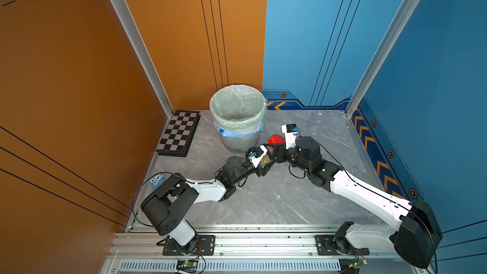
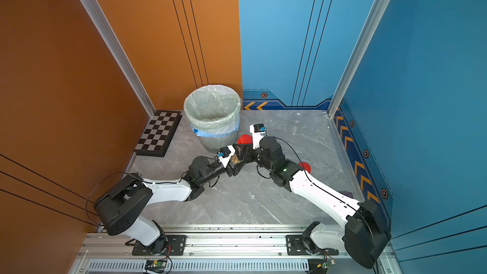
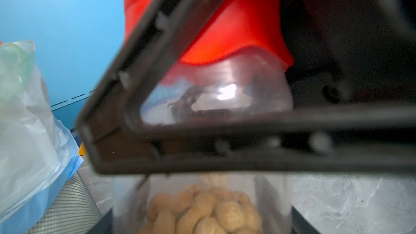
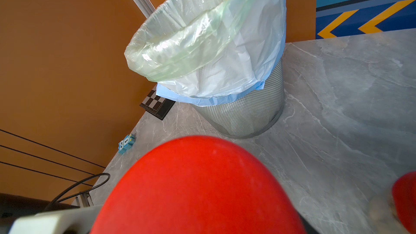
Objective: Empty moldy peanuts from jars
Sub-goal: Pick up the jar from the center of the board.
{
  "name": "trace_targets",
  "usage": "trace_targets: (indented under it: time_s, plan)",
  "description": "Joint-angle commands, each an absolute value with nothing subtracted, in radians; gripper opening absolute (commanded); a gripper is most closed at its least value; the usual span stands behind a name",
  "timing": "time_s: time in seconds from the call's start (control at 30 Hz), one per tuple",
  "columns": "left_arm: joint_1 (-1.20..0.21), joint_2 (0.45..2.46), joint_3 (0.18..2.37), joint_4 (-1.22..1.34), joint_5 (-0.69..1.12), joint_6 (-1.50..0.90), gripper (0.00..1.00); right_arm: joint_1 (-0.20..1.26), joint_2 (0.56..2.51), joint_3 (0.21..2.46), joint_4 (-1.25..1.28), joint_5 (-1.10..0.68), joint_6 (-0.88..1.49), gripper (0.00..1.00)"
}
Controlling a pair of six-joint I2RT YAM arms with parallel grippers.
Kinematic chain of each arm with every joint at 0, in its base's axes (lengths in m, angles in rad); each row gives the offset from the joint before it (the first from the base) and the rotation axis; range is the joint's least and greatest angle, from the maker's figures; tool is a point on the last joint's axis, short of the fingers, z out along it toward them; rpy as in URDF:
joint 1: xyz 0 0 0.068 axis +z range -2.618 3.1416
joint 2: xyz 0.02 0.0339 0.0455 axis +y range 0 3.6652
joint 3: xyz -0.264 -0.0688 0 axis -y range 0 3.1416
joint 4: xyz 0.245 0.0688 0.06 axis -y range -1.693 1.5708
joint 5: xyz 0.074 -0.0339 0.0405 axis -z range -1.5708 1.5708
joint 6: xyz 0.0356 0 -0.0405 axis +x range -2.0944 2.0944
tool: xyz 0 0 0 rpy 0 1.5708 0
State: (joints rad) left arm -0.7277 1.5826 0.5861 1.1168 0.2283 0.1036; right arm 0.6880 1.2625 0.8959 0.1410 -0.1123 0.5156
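Mid-frame, the left gripper (image 1: 265,164) is clamped on a jar (image 3: 236,73) of peanuts (image 3: 202,210). The right gripper (image 1: 273,148) grips its red lid (image 1: 275,139), just below the bin (image 1: 232,141).

Robot lab test cell: orange panel (image 1: 184,35) and blue panel (image 1: 303,35) on aluminium posts (image 1: 138,46) behind the bin (image 1: 237,142); marble-look tabletop (image 1: 263,201) under it; arm-mounting rail (image 1: 263,243) opposite the bin.

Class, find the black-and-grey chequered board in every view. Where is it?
Top view: black-and-grey chequered board in the far corner by the orange wall.
Top view: same corner.
Left wrist: not in it.
Right wrist: one corner shows beside the bag-lined wire-mesh bin.
Shared landmark: that bin, in all four views.
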Motion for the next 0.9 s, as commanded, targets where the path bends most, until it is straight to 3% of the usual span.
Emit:
trace_targets:
  time_s: [0.0,0.33,0.63,0.87]
  plan:
    - [-0.733,1.586,0.612,1.14,0.227,0.103,0.67,0.69,1.233,0.916,0.157,-0.125,0.512,0.58]
    - [-0.727,1.592,0.607,1.14,0.234,0.1,0.62,0.695,1.24,0.938,0.121,-0.114,0.499,0.69]
    - [-0.721,1.592,0.603,1.14,0.25,0.1,0.56,0.723,1.228,0.943,0.111,-0.108,0.505,0.91]
    - [-0.717,1.581,0.59,1.14,0.253,0.097,0.55,0.73,1.215,0.962,0.086,-0.084,0.499,0.97]
